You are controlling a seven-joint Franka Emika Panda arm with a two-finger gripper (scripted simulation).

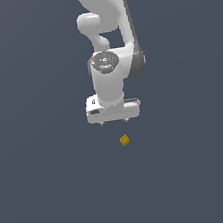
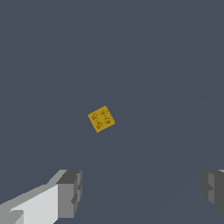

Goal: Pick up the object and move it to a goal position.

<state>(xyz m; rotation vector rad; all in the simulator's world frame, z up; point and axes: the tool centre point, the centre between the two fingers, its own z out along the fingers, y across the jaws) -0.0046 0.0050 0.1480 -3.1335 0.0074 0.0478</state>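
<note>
The Panda's gripper (image 1: 114, 121) hovers with fingers spread wide and empty, the studded yellow block (image 2: 101, 118) ungrasped on the floor, pickup and transfer both ahead.

Mustard-yellow block (image 2: 101, 118), patterned with darker round studs, is shown ahead of the parted jaws; the gripper (image 2: 142, 192) is rendered white with grey fingertips (image 2: 70, 192).

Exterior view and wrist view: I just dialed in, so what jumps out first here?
The white arm reaches down the middle of the exterior view, ending in its claw. Just below it and apart from it sits a tiny mustard-yellow studded block on bare dark ground. In the wrist view the block lies studs up, ahead of the open claw's fingers, untouched.
</note>
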